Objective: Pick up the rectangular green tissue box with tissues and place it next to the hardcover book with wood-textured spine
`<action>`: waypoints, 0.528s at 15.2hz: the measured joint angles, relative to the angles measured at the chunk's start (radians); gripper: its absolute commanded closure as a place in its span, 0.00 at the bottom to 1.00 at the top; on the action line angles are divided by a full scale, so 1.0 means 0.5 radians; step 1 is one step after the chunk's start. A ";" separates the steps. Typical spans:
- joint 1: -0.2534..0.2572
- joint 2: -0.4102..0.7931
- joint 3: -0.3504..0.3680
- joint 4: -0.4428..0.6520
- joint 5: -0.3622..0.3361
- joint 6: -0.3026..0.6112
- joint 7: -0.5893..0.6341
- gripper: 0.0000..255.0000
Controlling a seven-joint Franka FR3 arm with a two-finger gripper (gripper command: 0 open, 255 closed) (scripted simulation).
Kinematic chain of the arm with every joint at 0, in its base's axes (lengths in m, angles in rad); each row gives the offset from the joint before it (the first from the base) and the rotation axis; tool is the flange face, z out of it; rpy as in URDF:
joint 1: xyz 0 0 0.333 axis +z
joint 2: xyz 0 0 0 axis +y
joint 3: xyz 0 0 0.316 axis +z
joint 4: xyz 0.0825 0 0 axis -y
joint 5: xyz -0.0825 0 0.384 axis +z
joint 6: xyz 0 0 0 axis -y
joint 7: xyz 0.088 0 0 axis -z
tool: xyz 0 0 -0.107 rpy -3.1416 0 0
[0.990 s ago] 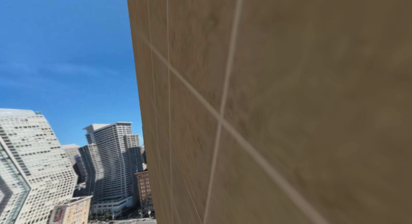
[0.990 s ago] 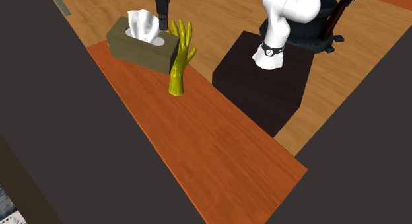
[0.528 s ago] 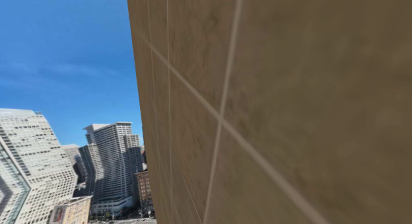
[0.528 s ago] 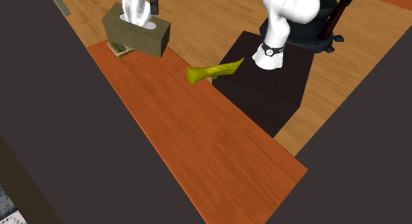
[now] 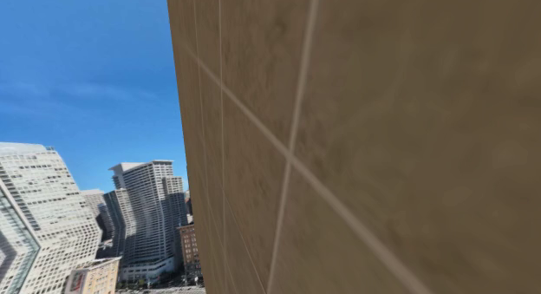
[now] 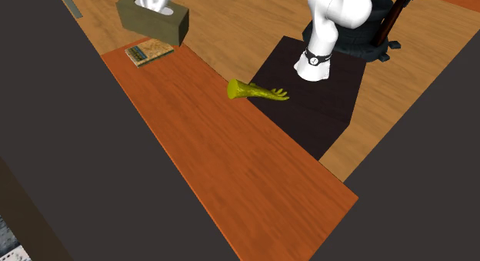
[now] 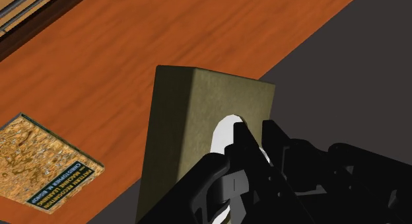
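Pinched in the jaws, drawn narrow at the oval slot beside the white tissue [image 7: 223, 133]: the olive-green tissue box [image 7: 198, 123], hanging clear of the orange wooden table [image 7: 165, 31]. Carried farther out past the table's end than a second ago, when held over the book. Uncovered by that sideways move, below and to one side of the box: the hardcover book [image 7: 39, 160], mottled wood-patterned cover up, flat near the table's end. Good for the task, by the look of it: grasp apparently sound, target in plain sight, only the set-down left.

Farther along the table, toppled within the last second: a yellow hand-shaped figure [image 6: 258, 91], lying across the table's edge with its fingers toward the dark stand [image 6: 308, 105]. Out of the way, though liable to slip off.

Room to set down: bare table from the book toward the figure. Tight on the other sides, with a dark wall panel [image 6: 61, 144] along one long edge and a drop to the wooden floor [image 6: 231, 28] along the other.
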 measured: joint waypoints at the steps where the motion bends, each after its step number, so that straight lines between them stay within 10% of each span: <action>1: -0.024 0.023 -0.027 0.035 0.016 -0.033 -0.045 1.00; 8: -0.189 0.225 -0.175 0.213 0.154 -0.162 -0.351 1.00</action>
